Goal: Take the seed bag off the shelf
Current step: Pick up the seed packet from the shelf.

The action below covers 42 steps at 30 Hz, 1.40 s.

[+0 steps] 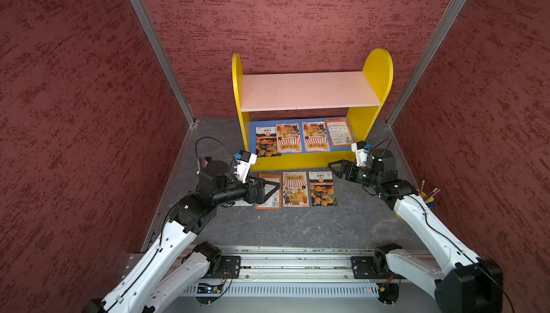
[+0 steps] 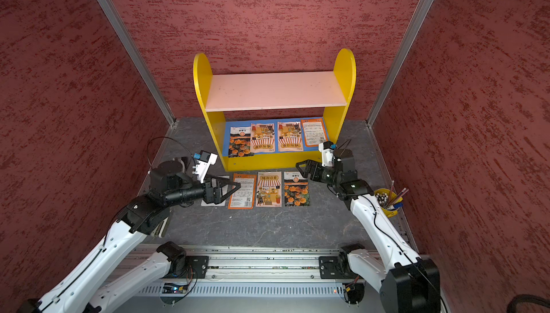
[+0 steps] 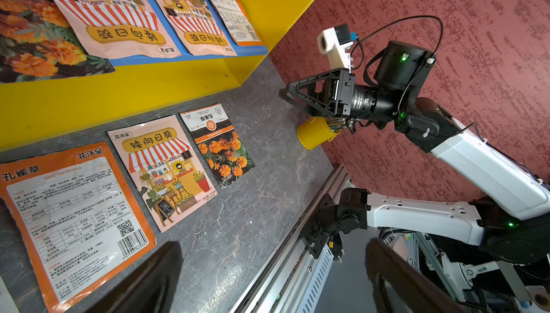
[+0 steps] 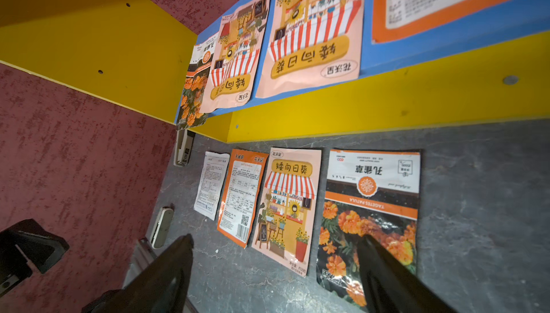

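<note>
Four seed bags (image 1: 295, 188) on table (image 1: 297, 228), four still on shelf's (image 1: 378, 70) blue lower board (image 1: 252, 131); left gripper (image 1: 275, 186), right gripper (image 1: 331, 167) both wide, empty.

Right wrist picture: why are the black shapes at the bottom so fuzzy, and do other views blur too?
Right wrist view: those are fingers of the right pincer, too close to focus; the floor marigold bag beyond is sharp. Left wrist view: left pincer fingers blur likewise. Both top views: the shelf is in focus.
</note>
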Each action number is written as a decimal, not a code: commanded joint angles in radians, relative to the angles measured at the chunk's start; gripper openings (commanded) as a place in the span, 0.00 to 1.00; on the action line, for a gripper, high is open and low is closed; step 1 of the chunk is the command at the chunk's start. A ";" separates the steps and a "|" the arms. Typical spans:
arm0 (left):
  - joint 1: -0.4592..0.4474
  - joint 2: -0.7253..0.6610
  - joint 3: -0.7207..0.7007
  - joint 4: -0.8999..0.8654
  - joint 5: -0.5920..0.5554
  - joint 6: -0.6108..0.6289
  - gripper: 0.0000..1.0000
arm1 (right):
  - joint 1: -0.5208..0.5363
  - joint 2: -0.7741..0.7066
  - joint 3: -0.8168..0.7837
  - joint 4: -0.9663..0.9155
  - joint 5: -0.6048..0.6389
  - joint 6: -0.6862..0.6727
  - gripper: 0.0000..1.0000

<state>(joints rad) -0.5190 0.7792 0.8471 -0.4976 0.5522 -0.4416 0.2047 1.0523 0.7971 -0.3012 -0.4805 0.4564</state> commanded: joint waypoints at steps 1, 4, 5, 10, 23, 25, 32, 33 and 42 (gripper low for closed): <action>-0.046 0.012 0.007 0.053 -0.069 -0.015 1.00 | 0.009 0.021 0.064 -0.002 0.147 -0.089 0.91; -0.098 0.036 0.007 0.076 -0.117 -0.029 1.00 | 0.010 0.074 0.111 0.004 0.212 -0.152 0.92; -0.115 0.045 0.009 0.080 -0.135 -0.029 1.00 | 0.011 0.091 0.130 0.002 0.232 -0.168 0.92; -0.193 0.097 0.008 0.097 -0.226 -0.044 1.00 | 0.024 0.204 0.260 -0.031 0.326 -0.274 0.92; -0.267 0.185 0.028 0.134 -0.286 -0.062 1.00 | 0.035 0.564 0.550 -0.042 0.554 -0.439 0.88; -0.272 0.187 0.027 0.134 -0.292 -0.060 1.00 | 0.034 0.608 0.588 -0.051 0.571 -0.448 0.88; -0.289 0.187 0.019 0.130 -0.309 -0.059 1.00 | 0.033 0.709 0.663 -0.084 0.631 -0.450 0.86; -0.289 0.186 0.016 0.131 -0.311 -0.059 1.00 | 0.030 0.720 0.669 -0.087 0.629 -0.450 0.86; -0.298 0.176 -0.008 0.136 -0.321 -0.060 1.00 | 0.023 0.728 0.633 -0.095 0.633 -0.435 0.77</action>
<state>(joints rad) -0.8101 0.9668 0.8474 -0.3866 0.2455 -0.5014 0.2321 1.7863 1.4387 -0.3920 0.1207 0.0193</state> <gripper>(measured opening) 0.996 0.779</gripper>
